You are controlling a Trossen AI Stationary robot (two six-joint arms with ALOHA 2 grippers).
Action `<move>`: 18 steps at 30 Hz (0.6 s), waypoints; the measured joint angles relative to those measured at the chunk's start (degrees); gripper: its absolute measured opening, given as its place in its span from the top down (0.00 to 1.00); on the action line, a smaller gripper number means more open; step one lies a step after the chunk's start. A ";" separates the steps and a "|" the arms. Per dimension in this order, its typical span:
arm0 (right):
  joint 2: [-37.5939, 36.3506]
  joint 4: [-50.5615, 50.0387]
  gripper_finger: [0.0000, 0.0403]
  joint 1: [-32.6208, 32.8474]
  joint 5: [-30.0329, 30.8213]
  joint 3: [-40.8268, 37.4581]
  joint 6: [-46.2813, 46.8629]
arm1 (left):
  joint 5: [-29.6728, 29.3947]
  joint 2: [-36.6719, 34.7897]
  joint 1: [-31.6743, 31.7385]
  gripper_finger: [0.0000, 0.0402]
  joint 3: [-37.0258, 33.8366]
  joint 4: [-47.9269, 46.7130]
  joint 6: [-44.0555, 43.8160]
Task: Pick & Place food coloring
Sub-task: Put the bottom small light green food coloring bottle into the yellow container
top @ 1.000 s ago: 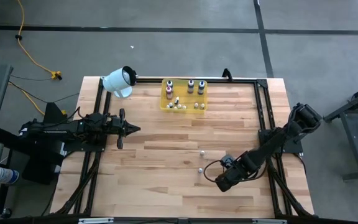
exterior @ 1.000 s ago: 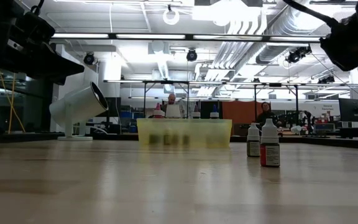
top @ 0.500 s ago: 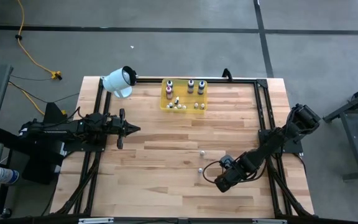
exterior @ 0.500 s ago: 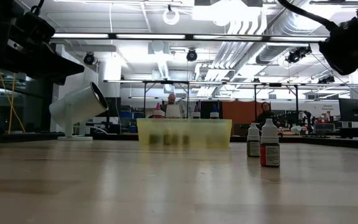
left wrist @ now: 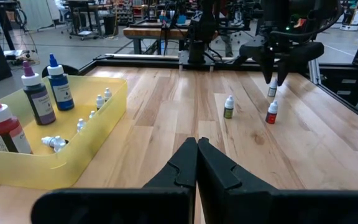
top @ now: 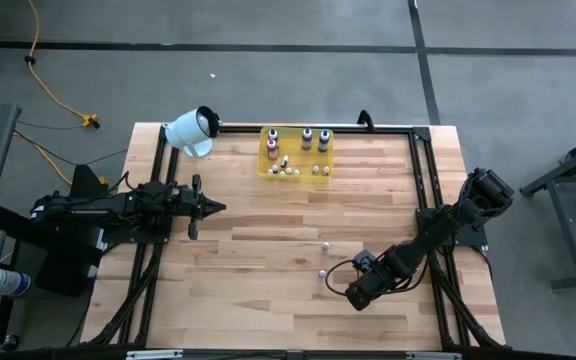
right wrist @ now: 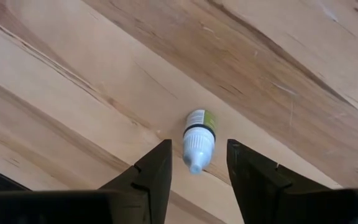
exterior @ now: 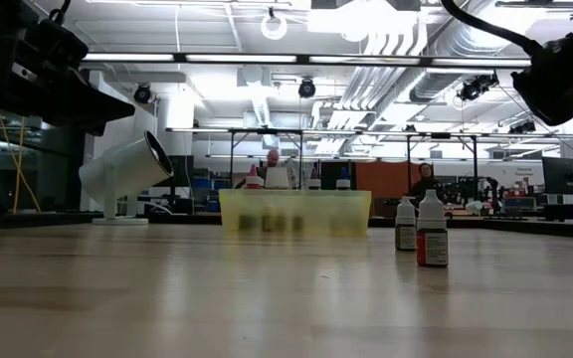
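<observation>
Three small food coloring bottles point(top: 323, 258) were seen standing upright on the bare wooden table point(top: 258, 300), well apart from the rest of the set. One of them, white-capped with a green label point(right wrist: 197, 138), was framed between the spread fingers point(right wrist: 151, 171) of the right gripper point(right wrist: 197, 167), which hung above it, parted and grasping nothing. The other two stood near it. The remaining bottles were noted in the yellow tray point(top: 297, 176) at twelve o'clock on the table, a white cylinder point(top: 190, 130) at about eleven. The left gripper point(left wrist: 197, 163) was held at nine o'clock, clenched on nothing.
</observation>
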 joint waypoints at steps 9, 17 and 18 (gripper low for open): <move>0.00 0.07 0.79 0.00 -0.06 0.00 0.00 | -0.01 0.02 0.01 1.00 0.00 0.00 0.01; -0.04 1.00 0.89 -0.54 -0.95 0.00 -2.37 | -0.02 0.00 0.02 1.00 0.00 0.00 0.00; -0.04 1.22 0.89 -0.78 -1.09 0.00 -2.62 | 0.00 0.02 0.02 1.00 0.00 0.00 0.02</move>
